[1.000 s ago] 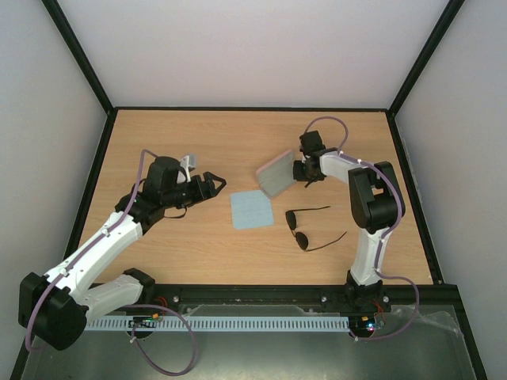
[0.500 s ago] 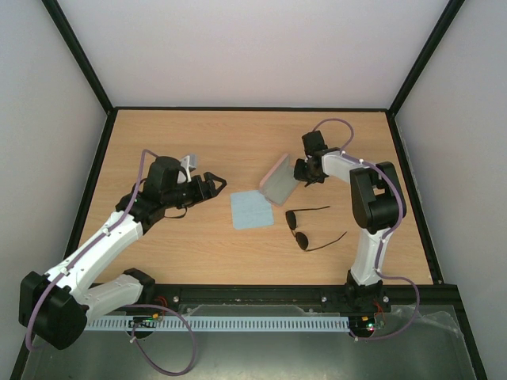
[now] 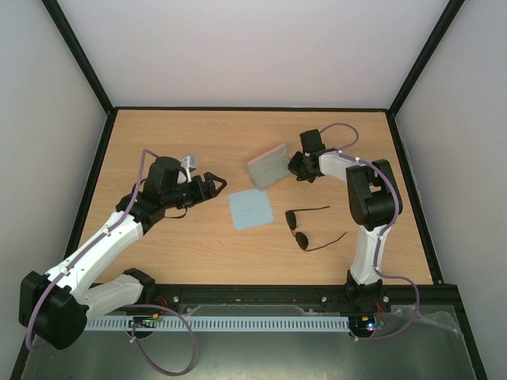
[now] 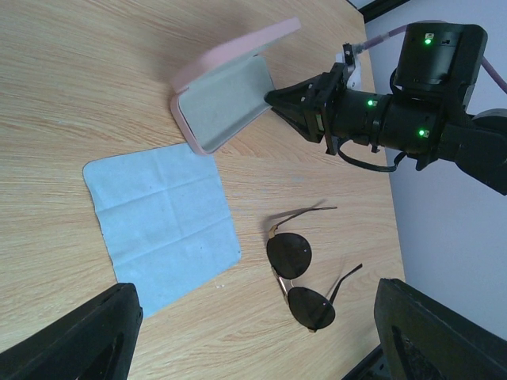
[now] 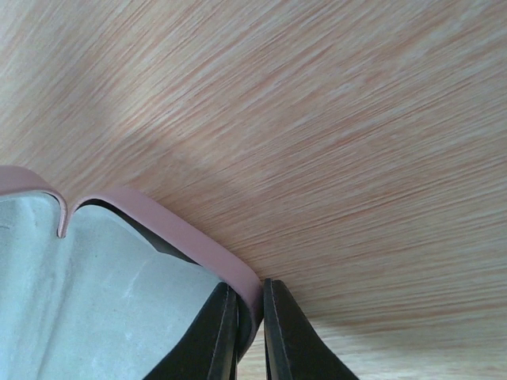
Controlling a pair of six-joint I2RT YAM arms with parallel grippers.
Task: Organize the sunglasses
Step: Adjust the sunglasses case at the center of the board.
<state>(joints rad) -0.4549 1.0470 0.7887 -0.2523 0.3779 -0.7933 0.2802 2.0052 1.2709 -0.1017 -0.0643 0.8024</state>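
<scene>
Pinching pink case rim with right gripper, propping it open, tilted (likely readying lining for sunglasses, lying apart). Holding left gripper spread wide, empty, near cloth.

wood tbl | on it: blue cloth | sunglasses, apart

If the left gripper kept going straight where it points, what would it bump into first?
Probably the light blue cloth, lying just ahead of the open left gripper, though how high it hovers is unclear.
</scene>
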